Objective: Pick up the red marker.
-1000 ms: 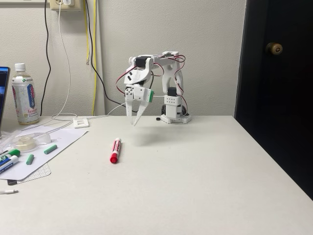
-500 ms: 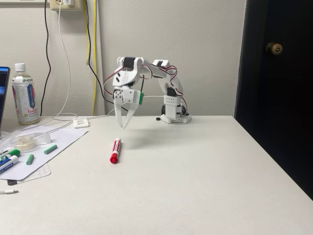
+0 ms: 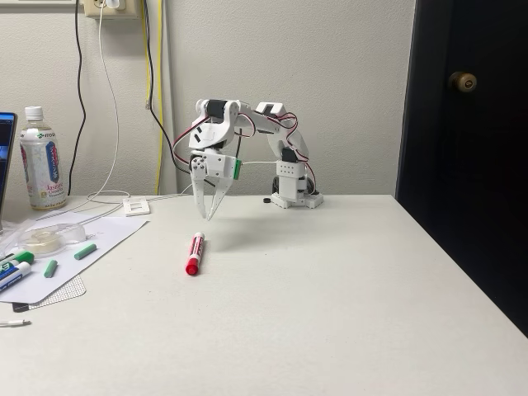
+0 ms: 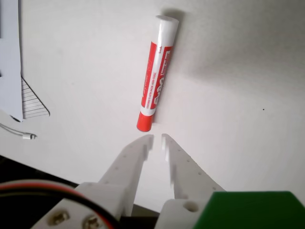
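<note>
The red marker lies flat on the white table, left of the middle, its red cap end pointing toward the camera in the fixed view. My gripper hangs in the air just behind and above the marker's far end, fingers pointing down and nearly together, holding nothing. In the wrist view the marker lies just beyond the fingertips of my gripper. Its red cap is the end nearest them, and only a thin slit shows between the tips.
The arm's base stands at the table's back edge. At the left lie a sheet of paper with green sticks, other markers and a tape roll, with a bottle behind. A dark door borders the table's right side.
The gripper has swung left from beside the arm's base and dropped slightly, now hanging over the marker's far end. The marker has not moved.
</note>
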Tool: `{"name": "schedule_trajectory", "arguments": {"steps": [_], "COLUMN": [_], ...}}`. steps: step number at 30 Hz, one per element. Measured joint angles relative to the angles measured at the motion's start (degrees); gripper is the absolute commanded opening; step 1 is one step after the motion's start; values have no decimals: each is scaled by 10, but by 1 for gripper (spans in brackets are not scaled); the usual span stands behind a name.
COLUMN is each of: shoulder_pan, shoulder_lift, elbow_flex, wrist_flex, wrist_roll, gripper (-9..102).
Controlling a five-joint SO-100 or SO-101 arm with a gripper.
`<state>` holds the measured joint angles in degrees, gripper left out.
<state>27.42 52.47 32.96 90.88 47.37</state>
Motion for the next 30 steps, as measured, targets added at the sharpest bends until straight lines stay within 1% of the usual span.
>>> {"name": "schedule_trajectory", "arguments": {"steps": [8,16,20,24,30], "shoulder_pan": [-1,-1,-1,-1,-1], "shoulder_lift": [-26,-45,-52,-64,-84], "elbow_flex": [1,1,1,1,1], "wrist_flex": [3,-13,-22,-26,-26], "wrist_roll": [-15,-24,-27,-27,-27], "gripper": [25,33,34,38,41]}}
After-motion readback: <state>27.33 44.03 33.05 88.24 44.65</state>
